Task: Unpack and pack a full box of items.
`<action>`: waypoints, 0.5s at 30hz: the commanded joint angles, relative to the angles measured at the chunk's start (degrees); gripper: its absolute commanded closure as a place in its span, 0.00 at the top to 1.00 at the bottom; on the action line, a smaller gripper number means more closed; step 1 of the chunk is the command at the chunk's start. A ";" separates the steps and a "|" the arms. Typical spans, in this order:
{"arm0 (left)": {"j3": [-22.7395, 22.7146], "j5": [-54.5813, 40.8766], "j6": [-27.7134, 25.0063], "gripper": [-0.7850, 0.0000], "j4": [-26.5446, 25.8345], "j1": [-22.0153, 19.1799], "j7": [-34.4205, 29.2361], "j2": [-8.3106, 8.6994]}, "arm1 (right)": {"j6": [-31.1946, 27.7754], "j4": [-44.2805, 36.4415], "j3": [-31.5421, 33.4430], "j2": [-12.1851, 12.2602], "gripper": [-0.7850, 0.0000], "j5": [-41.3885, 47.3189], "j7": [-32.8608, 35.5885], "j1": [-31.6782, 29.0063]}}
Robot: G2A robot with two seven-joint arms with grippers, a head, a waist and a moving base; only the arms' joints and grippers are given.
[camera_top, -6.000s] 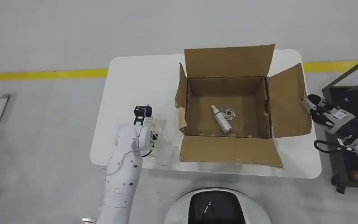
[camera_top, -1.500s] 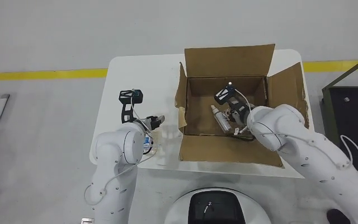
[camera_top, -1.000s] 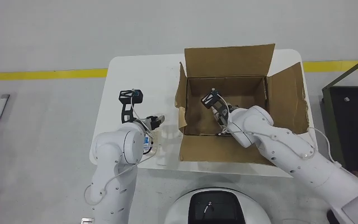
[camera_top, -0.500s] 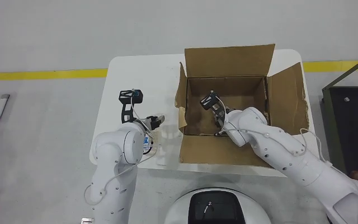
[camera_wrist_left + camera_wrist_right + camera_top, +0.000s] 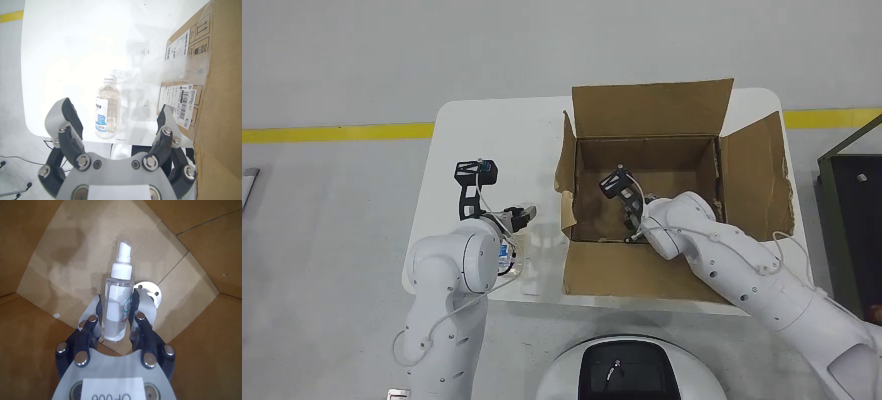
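1. Seen from above, the right arm reaches down into an open brown cardboard box [image 5: 652,112] on a white table [image 5: 492,150], and its wrist covers whatever lies on the box floor.
2. In the right wrist view, a round silver metal flange [image 5: 154,293] lies on the box floor [image 5: 62,256], partly hidden behind one gripper finger.
3. The right gripper [image 5: 117,301] has its jaws partly open around a clear plastic spray bottle [image 5: 116,313] with a white pump top. The black pads are on both sides of its body, and the pump end sticks out past the fingertips.
4. The left gripper [image 5: 117,108] is beside the box's outer wall [image 5: 223,94], with its jaws spread wide and nothing in them.
5. A clear plastic water bottle [image 5: 107,111] with a white cap lies on its side on the table [image 5: 75,47] near the edge. It appears in the gap between the left fingers and touches neither of them.
6. The spray bottle's white label has blue and red print, part of it covered by a pad.
7. The water bottle has a white and blue label with a barcode.
8. The box wall carries white barcode stickers and printed arrow symbols.
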 commanded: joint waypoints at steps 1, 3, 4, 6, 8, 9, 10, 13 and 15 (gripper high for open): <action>0.00 0.00 0.00 1.00 0.00 0.00 0.00 0.00 | -0.25 0.49 0.04 -0.22 0.46 0.10 -0.08 0.03; 0.00 0.00 0.00 1.00 0.00 0.00 0.00 0.00 | -0.51 1.08 0.02 -0.48 0.46 0.02 -0.05 0.15; 0.00 0.00 0.00 1.00 0.00 0.00 0.00 0.00 | -0.62 1.40 0.00 -0.62 0.47 0.05 0.04 0.21; 0.00 0.00 0.00 1.00 0.00 0.00 0.00 0.00 | -0.95 2.04 -0.10 -0.91 0.47 0.09 0.20 0.35; 0.00 0.00 0.00 1.00 0.00 0.00 0.00 0.00 | -1.16 2.64 -0.15 -1.20 0.47 0.11 0.15 0.55; 0.00 0.00 0.00 1.00 0.00 0.00 0.00 0.00 | -1.32 2.97 -0.19 -1.35 0.46 0.10 0.21 0.65; 0.00 0.00 0.00 1.00 0.00 0.00 0.00 0.00 | -1.41 3.28 -0.19 -1.49 0.46 0.08 0.15 0.76; 0.00 0.00 0.00 1.00 0.00 0.00 0.00 0.00 | -1.72 4.10 -0.21 -1.89 0.45 -0.03 0.25 1.08; 0.00 0.00 0.00 1.00 0.00 0.00 0.00 0.00 | -1.96 4.69 -0.22 -2.15 0.44 -0.10 0.38 1.23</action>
